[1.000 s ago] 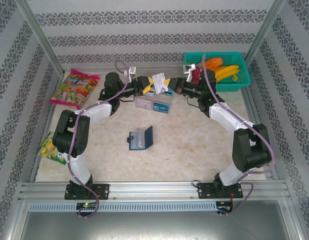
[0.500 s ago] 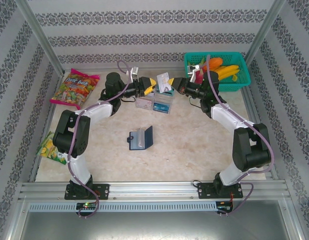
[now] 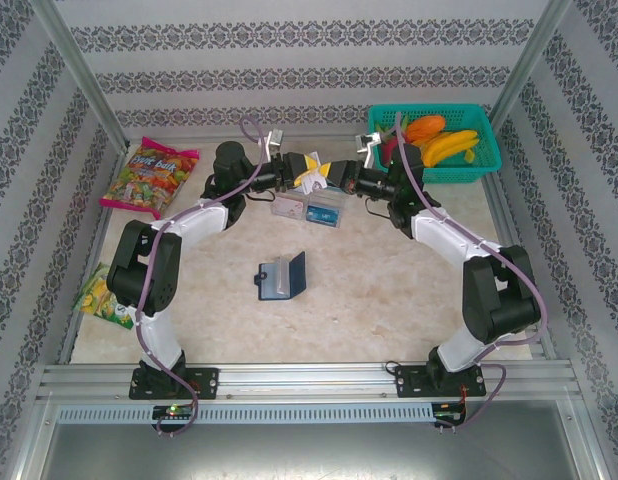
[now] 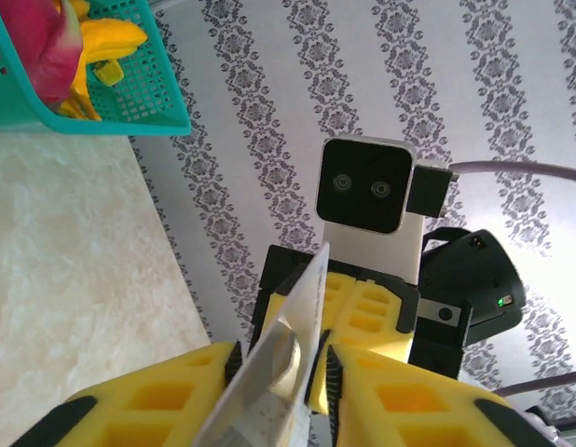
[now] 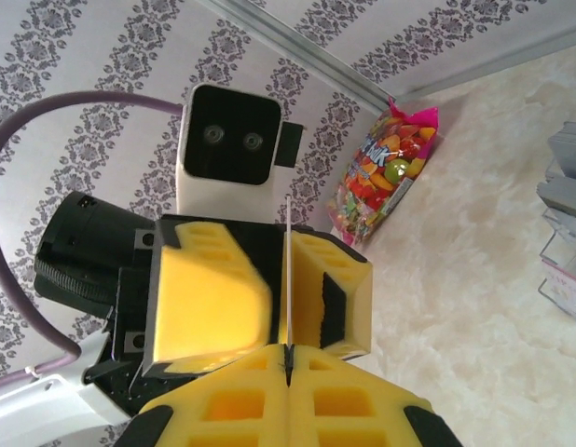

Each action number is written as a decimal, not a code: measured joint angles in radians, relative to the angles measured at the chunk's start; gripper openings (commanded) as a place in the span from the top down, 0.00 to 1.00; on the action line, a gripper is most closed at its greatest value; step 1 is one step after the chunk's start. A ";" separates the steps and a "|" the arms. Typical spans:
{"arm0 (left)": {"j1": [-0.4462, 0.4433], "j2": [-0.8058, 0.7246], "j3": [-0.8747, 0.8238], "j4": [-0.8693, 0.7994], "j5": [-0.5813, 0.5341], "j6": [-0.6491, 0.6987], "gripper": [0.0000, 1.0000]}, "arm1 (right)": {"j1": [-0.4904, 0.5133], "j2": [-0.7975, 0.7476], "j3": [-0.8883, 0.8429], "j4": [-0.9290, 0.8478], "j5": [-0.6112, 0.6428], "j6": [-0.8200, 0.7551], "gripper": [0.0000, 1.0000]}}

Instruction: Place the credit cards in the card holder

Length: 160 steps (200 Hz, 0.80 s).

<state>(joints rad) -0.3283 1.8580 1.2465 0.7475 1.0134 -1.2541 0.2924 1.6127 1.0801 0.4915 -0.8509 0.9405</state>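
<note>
A white-grey credit card (image 3: 317, 170) hangs in the air at the back middle of the table, between the two grippers. My right gripper (image 3: 334, 175) is shut on one edge of it; in the right wrist view the card (image 5: 286, 270) sticks up edge-on from the pressed-together fingertips (image 5: 286, 358). My left gripper (image 3: 305, 172) faces it with its jaws around the card's other end (image 4: 288, 335). One pad lies against the card and a narrow gap shows at the other. More credit cards (image 3: 324, 212) lie on the table below. The dark navy card holder (image 3: 282, 277) lies open mid-table.
A teal basket (image 3: 486, 160) with fruit stands at the back right, close behind the right arm. A candy bag (image 3: 149, 178) lies at the back left and a snack pack (image 3: 101, 297) at the left edge. The patterned back wall is close behind the grippers.
The right gripper has carried the card left, into the left gripper's jaws. The left jaws have narrowed around it.
</note>
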 measured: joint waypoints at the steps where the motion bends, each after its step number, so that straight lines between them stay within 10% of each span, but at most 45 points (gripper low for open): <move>1: 0.000 0.000 0.000 0.000 0.000 0.000 0.80 | 0.000 0.000 0.000 0.000 0.000 0.000 0.97; 133: 0.000 0.000 0.001 -0.022 -0.003 0.017 0.79 | -0.029 -0.002 -0.025 0.038 0.000 0.008 0.96; 160: 0.000 0.000 0.002 -0.026 -0.003 0.017 1.00 | -0.030 -0.002 -0.029 0.043 0.007 0.015 0.91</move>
<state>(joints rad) -0.3283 1.8580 1.2480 0.7212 1.0100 -1.2369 0.2623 1.6104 1.0508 0.5343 -0.8440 0.9558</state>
